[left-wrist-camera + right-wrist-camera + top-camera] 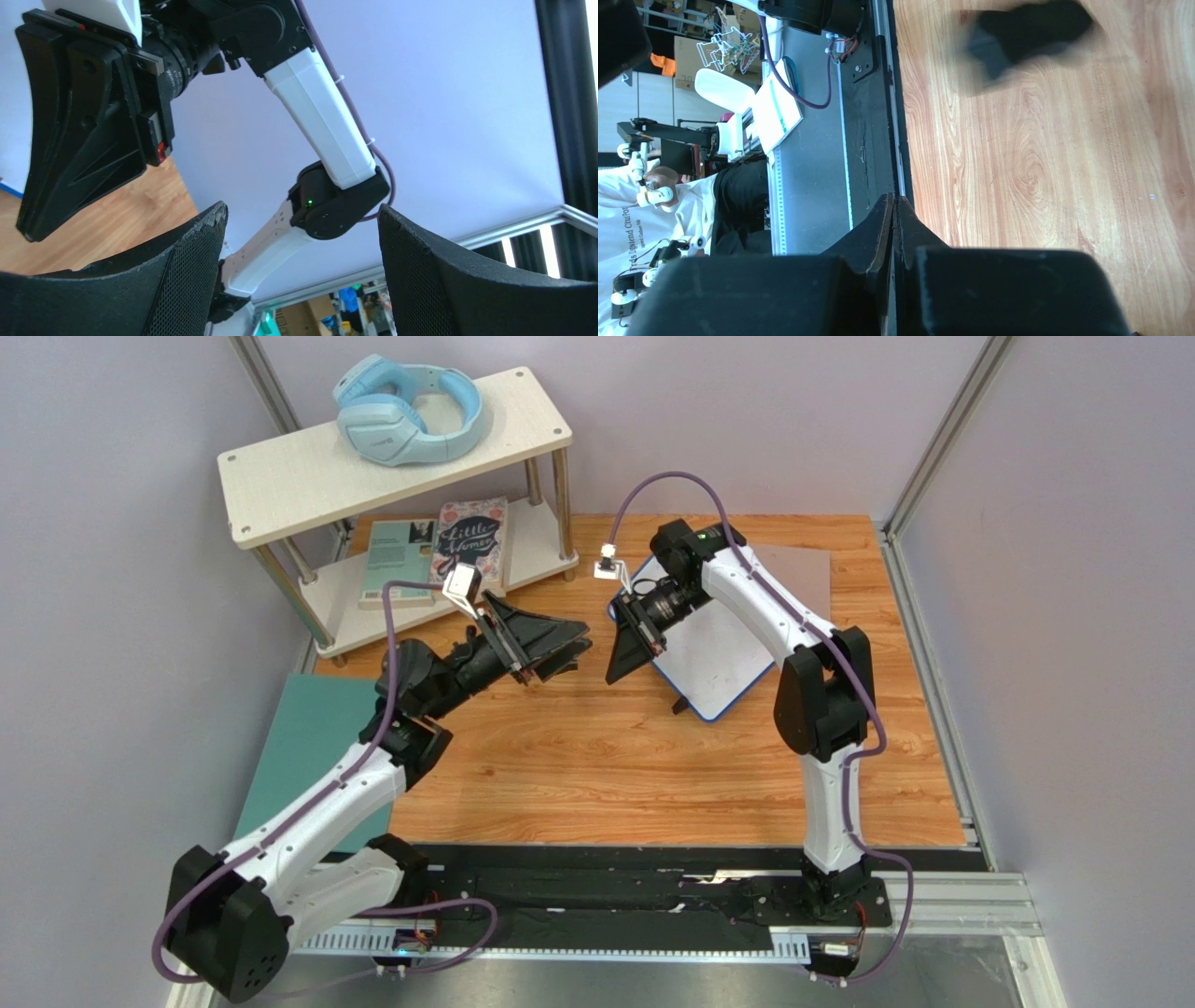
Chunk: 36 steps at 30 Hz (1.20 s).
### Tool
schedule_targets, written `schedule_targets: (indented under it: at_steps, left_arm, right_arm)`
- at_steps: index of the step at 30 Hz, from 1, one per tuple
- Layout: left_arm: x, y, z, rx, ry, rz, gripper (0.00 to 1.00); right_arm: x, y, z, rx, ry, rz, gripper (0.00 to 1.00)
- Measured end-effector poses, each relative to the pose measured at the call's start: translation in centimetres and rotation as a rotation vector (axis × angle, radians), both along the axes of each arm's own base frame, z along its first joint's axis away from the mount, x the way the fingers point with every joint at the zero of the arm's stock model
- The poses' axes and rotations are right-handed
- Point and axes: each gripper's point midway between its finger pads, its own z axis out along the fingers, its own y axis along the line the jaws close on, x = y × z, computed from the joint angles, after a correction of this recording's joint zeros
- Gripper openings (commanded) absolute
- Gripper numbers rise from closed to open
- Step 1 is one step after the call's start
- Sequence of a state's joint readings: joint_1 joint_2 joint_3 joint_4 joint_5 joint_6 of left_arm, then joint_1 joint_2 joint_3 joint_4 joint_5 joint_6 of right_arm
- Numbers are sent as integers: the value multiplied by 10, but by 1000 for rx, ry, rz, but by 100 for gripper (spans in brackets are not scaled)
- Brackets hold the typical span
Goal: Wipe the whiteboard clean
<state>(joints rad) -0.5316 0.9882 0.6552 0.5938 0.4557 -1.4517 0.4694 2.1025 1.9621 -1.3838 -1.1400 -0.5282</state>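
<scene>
Top external view first: I count two arms, two grippers and one whiteboard [723, 665]. The board lies on the wooden table [631, 756], right of centre toward the far side, turned at an angle. The right arm's forearm crosses above it. One blue-edged corner pokes out on the near side. The arm hides part of the face, so I can't say whether it carries any marks.

The right gripper [624, 647] hangs just off the board's left edge. On the right wrist camera its jaws are pressed tight together and grip nothing. The left gripper [572, 647] faces it, tips near but apart. The left wrist camera shows its two fingers [175, 280] spread wide, with only air between them.

At the far left stands one two-tier shelf [295, 476]. It has one pair of light blue headphones [407, 409] on top and what look like two books [470, 539] on the lower tier. One teal mat [302, 742] lies along the table's left edge.
</scene>
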Motion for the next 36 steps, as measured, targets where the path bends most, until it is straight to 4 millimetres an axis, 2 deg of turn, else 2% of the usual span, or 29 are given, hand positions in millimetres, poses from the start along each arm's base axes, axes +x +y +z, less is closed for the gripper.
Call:
schedule_targets:
  at_steps: [3, 7, 9, 11, 14, 15, 18, 19, 20, 22, 26, 27, 28, 36]
  left_arm:
    - [2, 0, -3, 93, -20, 17, 82]
    - [10, 4, -14, 299, -46, 67, 79]
    - [15, 13, -22, 440, -57, 110, 78]
    - [22, 26, -31, 585, -69, 161, 78]
    - [33, 46, -58, 809, -65, 213, 80]
    - [35, 53, -73, 885, -55, 215, 82]
    - [35, 71, -118, 1078, -1, 188, 87]
    - [34, 75, -130, 1121, 13, 176, 89]
    - [33, 79, -138, 1154, 22, 169, 99]
    - [29, 85, -152, 1199, 27, 156, 99]
    - [28, 92, -161, 1238, 19, 159, 99]
    - [29, 93, -162, 1247, 14, 163, 99]
    - [30, 94, -161, 1252, 9, 171, 99]
    - [39, 96, -159, 1261, -32, 203, 99]
  right_arm:
    - [1, 0, -3, -8, -9, 0, 15]
    - [3, 0, -4, -14, -16, -2, 26]
    - [4, -1, -5, -19, -21, -3, 36]
    - [5, -2, -7, -30, -23, -7, 42]
    - [6, -6, -12, -74, -27, -21, 57]
    - [7, -8, -16, -98, -33, -33, 65]
    - [8, -20, -27, -183, -74, -87, 75]
    - [9, -26, -30, -216, -105, -112, 76]
    - [10, -30, -31, -240, -131, -138, 77]
    - [13, -37, -27, -269, -191, -184, 77]
    - [23, -47, -7, -292, -331, -287, 83]
    - [27, -51, -2, -299, -370, -321, 89]
    - [29, -55, 3, -304, -401, -350, 100]
    - [36, -79, 26, -331, -554, -525, 100]
